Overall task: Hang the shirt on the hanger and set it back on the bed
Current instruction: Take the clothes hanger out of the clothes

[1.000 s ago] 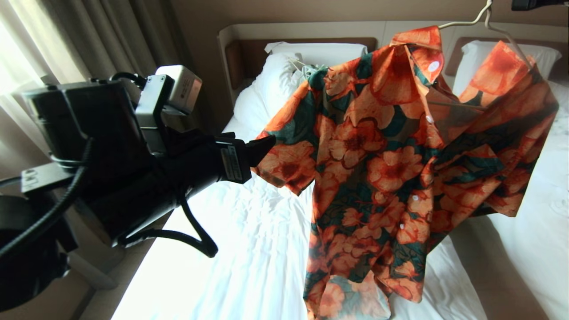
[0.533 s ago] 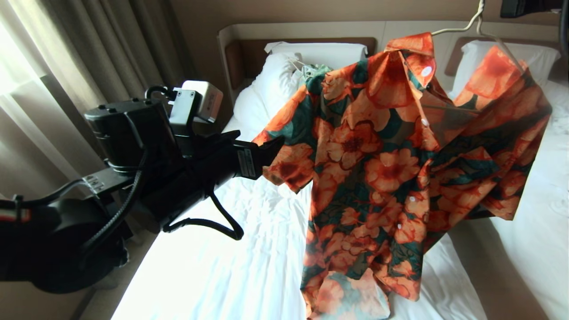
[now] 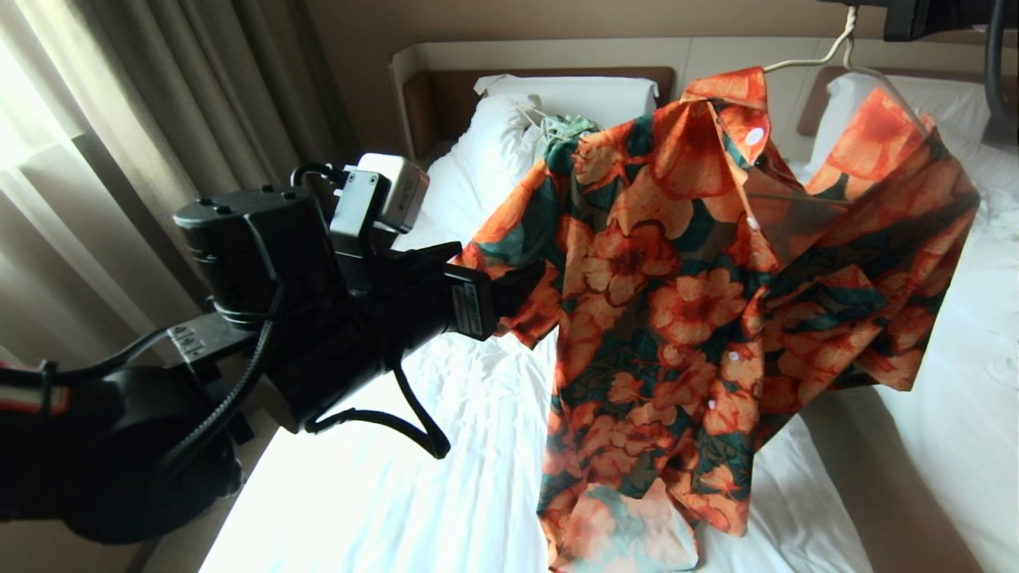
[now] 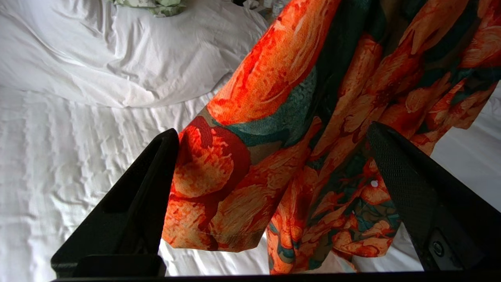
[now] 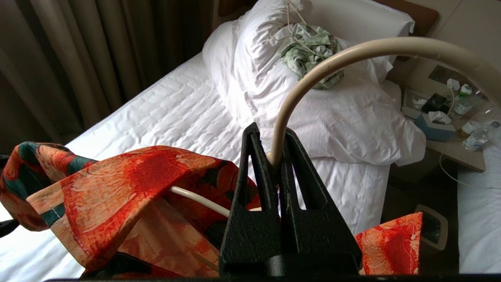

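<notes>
Before us the bed (image 3: 414, 446) has a wrinkled white sheet. Toward its headboard end lie a bundled white duvet (image 3: 470, 167) and a pillow (image 3: 573, 91), and a crumpled pale green-and-white garment (image 3: 569, 127) rests on the duvet.

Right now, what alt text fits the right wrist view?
The right gripper is shut on the hanger at its hook, with the shirt draped below, above the bed, where a green-and-white garment lies on the duvet.
</notes>
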Tool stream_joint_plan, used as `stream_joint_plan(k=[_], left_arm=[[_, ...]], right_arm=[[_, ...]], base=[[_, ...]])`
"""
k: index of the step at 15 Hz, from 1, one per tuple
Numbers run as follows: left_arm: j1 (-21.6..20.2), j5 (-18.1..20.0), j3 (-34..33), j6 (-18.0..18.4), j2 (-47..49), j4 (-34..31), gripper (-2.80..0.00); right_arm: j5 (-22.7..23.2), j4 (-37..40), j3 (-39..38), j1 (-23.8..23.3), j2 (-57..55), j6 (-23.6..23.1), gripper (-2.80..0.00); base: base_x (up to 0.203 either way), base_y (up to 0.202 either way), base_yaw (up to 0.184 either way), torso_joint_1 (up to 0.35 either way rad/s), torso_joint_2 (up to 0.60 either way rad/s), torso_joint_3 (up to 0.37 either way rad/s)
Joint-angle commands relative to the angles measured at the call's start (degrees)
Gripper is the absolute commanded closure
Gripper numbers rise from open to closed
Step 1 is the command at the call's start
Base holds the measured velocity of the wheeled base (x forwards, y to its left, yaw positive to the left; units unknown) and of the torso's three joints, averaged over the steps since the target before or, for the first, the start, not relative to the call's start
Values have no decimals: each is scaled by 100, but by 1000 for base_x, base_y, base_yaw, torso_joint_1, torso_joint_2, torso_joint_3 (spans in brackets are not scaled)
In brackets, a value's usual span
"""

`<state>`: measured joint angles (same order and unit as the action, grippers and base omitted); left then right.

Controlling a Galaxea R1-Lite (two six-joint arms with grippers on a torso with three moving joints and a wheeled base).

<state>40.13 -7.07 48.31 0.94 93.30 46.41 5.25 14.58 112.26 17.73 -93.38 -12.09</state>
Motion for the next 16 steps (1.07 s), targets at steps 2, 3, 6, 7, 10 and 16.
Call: stream_joint_plan(k=[2,3,6,7,10,16], left_arm=[[14,-5,107,-2,335,120,-280],[-13,-8,114,9,477,309,-280],[-68,-14,99,28,751,843,-280],[-49,-5,99,20,751,852,-280],[-32,13,99,20,760,856,0],[-14,13,108,20,760,861,0]], right_arm=[[2,19,-3,3,19,-6,0],[2,19,-3,3,22,-12,0],[2,19,-3,-6,5,-4,0],[4,19,-3,-6,1,-7,0],[2,19,-3,3,-5,-6,0],[2,27,-3,3,-5,-4,0]], base=[[0,0,0,0,0,0],[0,0,0,0,0,0],[0,0,0,0,0,0],[0,0,0,0,0,0],[0,0,0,0,0,0],[0,0,0,0,0,0]])
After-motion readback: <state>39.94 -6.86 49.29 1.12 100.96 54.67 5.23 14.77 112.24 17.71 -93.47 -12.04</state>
